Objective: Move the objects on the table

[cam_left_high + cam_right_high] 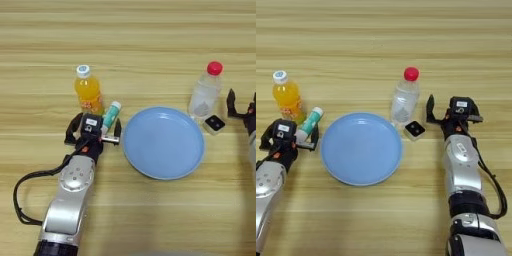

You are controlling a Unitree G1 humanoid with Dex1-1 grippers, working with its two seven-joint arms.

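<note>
A white tube with a green label (111, 116) lies tilted on the table (150, 40), just left of the blue plate (164, 142). My left gripper (94, 132) is open above the tube's near end, which sits close to the finger on the plate side. A clear plastic bottle with a red cap (405, 97) stands upright behind the plate's right rim. Beside it rests a small white cube with a black top (415, 130). My right gripper (453, 115) is open just right of the cube and bottle, with nothing between its fingers.
An orange juice bottle with a white cap (87, 90) stands upright right behind my left gripper and the tube. The blue plate holds nothing. A black cable (20, 200) loops beside my left forearm.
</note>
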